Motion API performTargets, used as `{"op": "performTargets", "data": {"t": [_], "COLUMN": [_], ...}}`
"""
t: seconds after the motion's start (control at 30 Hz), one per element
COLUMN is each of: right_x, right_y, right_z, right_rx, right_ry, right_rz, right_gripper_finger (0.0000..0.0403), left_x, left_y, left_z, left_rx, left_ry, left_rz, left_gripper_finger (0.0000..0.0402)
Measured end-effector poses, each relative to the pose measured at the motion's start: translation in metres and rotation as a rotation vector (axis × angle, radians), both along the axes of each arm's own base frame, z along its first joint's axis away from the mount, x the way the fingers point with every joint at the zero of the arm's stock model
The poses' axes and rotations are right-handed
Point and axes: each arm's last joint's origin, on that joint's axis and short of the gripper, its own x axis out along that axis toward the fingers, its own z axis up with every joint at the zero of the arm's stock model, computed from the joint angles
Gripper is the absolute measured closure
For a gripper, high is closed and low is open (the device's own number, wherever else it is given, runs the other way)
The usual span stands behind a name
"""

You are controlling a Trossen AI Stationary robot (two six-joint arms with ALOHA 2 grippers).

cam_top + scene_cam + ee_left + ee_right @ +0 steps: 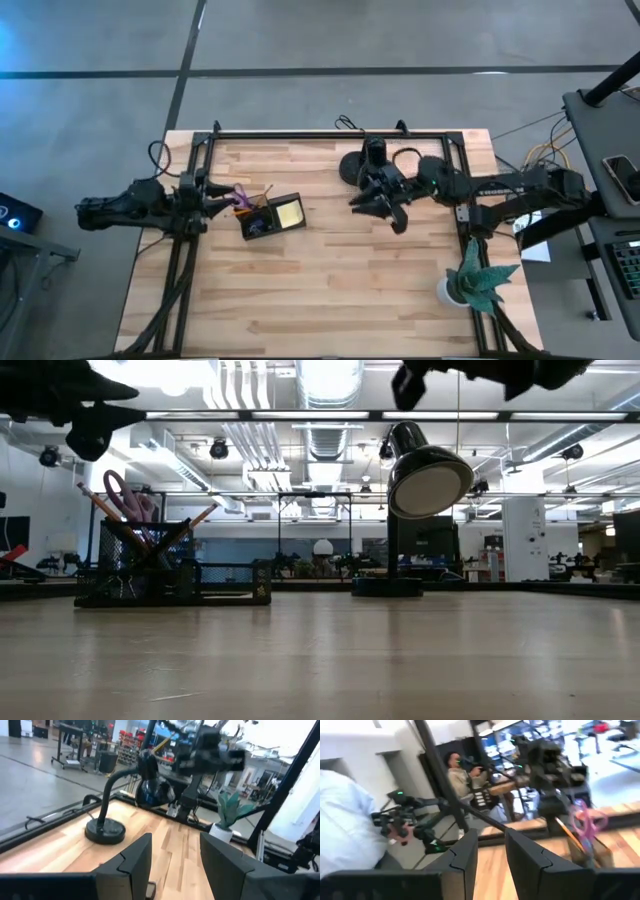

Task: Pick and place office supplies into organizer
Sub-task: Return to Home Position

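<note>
Though near the left end effector (220, 197), organizer (270, 218) amid open tabletop (330, 290).

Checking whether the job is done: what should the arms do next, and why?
Probably retract both to rest: scissors, pencil and sticky notes already stand in the organizer, no loose supplies show, and the left gripper and right gripper are open, holding nothing.

Pale smooth wood-plank table (330, 290), matt black organizer (130, 575), glossy black lamp (408, 442), yellow paper pad (289, 213)
</note>
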Motion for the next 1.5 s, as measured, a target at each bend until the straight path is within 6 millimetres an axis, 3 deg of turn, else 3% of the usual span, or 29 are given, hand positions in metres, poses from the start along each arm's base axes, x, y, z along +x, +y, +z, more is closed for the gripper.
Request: {"op": "performTargets", "data": {"t": [0.43, 0.8, 0.93, 1.1, 1.33, 1.5], "right_x": [-0.080, -0.126, -0.138, -0.147, -0.151, -0.154], "right_y": [0.026, 0.034, 0.032, 0.033, 0.032, 0.031], "right_z": [-0.018, -0.059, -0.071, -0.072, -0.101, -0.100], "right_rx": [0.036, 0.055, 0.094, 0.074, 0.094, 0.045], "right_ry": [-0.097, -0.130, -0.163, -0.236, -0.193, -0.214], "right_rz": [-0.184, -0.228, -0.271, -0.216, -0.243, -0.253], "right_gripper_finger": [0.0312, 0.0312, 0.0312, 0.0312, 0.0312, 0.0312], "left_x": [0.006, 0.005, 0.004, 0.003, 0.003, 0.002], "left_y": [0.001, 0.002, 0.004, 0.007, 0.007, 0.007], "left_z": [-0.002, -0.002, -0.002, -0.002, 0.000, -0.001], "left_rx": [-0.017, -0.014, -0.009, -0.004, -0.007, -0.006], "left_ry": [0.041, 0.031, 0.030, 0.028, 0.012, 0.015], "left_rz": [0.035, 0.086, 0.169, 0.257, 0.259, 0.259], "left_gripper_finger": [0.0253, 0.0253, 0.0253, 0.0253, 0.0253, 0.0253]}}
